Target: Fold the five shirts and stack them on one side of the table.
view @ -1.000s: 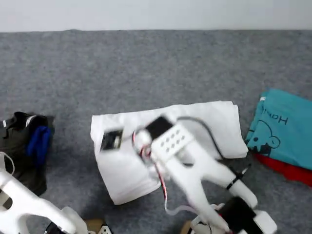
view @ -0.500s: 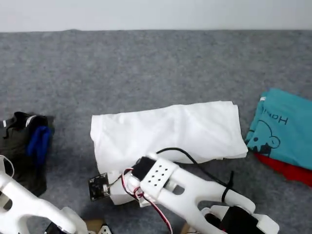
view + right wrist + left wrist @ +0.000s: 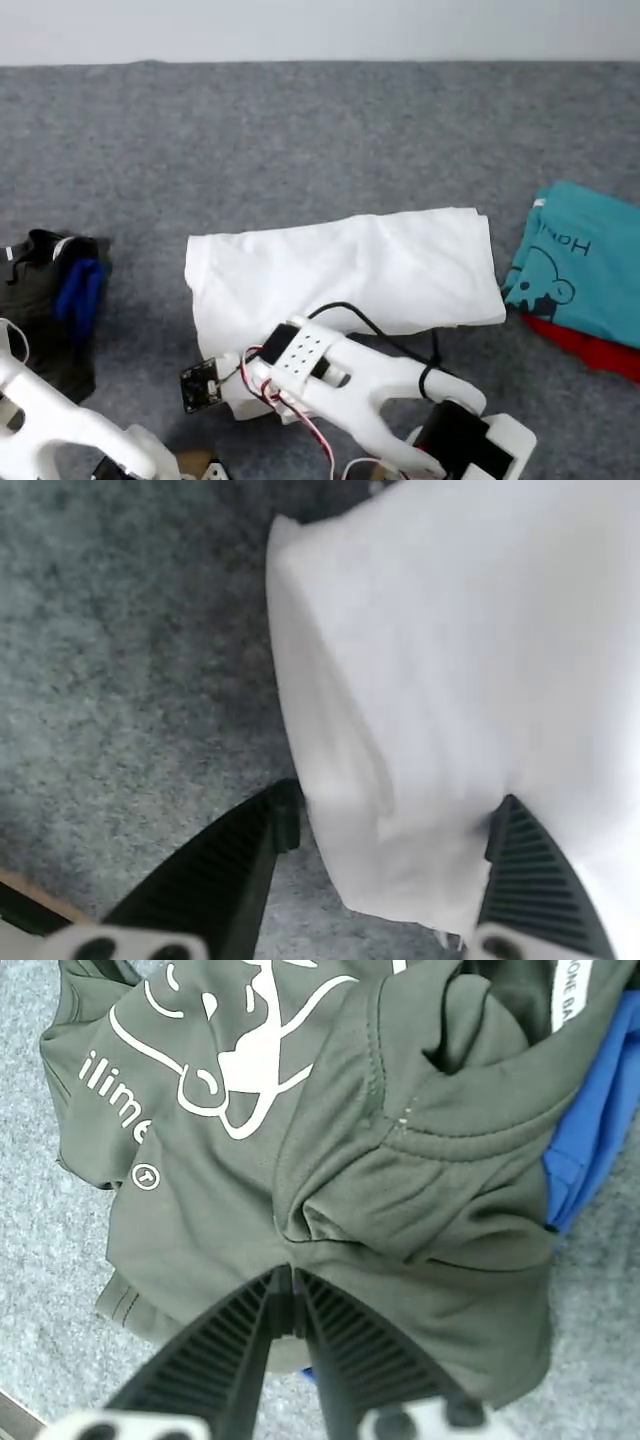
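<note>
- The grey table (image 3: 300, 140) lies open across its far half, up to the pale wall, and I have bare strips on either side of the white shirt (image 3: 350, 270).
- The white shirt sits in the middle, folded to a wide rectangle. Its near edge runs under my right arm (image 3: 400, 385).
- At the right edge a teal shirt (image 3: 580, 265) lies on top of a red shirt (image 3: 590, 350), just beside the white one's right end with a thin gap between.
- At the left edge a dark olive shirt (image 3: 40, 290) is bunched with a blue shirt (image 3: 82, 290) tucked in its folds, well apart from the white one.
- The left arm (image 3: 50, 420) sits at the near left corner, beside the dark pile.
- The right gripper (image 3: 395, 820) is spread wide and straddles the near left corner of the white shirt, one finger over the table and the other over the cloth.
- The left gripper (image 3: 292, 1290) has its fingers together, tips hovering above the dark olive shirt. No cloth is pinched.
</note>
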`<state>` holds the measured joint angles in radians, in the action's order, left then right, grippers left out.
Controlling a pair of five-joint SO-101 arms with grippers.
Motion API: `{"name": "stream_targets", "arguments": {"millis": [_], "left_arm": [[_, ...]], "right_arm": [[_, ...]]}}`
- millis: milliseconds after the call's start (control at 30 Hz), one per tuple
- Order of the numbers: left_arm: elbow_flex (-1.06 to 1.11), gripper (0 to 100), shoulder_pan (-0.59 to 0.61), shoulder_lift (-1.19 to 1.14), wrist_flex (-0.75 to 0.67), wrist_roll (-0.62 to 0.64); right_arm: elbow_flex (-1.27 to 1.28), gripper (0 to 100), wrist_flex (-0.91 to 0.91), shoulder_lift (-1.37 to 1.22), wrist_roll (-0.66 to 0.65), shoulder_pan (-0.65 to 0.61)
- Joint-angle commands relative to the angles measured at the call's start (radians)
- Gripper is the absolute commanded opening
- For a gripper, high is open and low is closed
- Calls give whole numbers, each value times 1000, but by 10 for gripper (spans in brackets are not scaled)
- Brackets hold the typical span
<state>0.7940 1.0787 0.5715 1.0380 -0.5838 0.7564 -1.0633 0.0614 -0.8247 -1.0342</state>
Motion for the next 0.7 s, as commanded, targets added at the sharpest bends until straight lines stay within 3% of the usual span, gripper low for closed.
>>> {"name": "stream_targets", "arguments": {"millis": [0,167,367,667], "left_arm": [[-4,8,5,20,-20,8],[-5,8,5,20,-21,8],[-5,8,2,20,-21,8],[-7,8,-2,20,-21,6]], "right_arm": [[-37,231,4,-25,-12,-13],[-44,28,39,-25,-12,-35],[-126,13,24,-25,-11,21],[-443,13,-151,-35,-12,162]]}}
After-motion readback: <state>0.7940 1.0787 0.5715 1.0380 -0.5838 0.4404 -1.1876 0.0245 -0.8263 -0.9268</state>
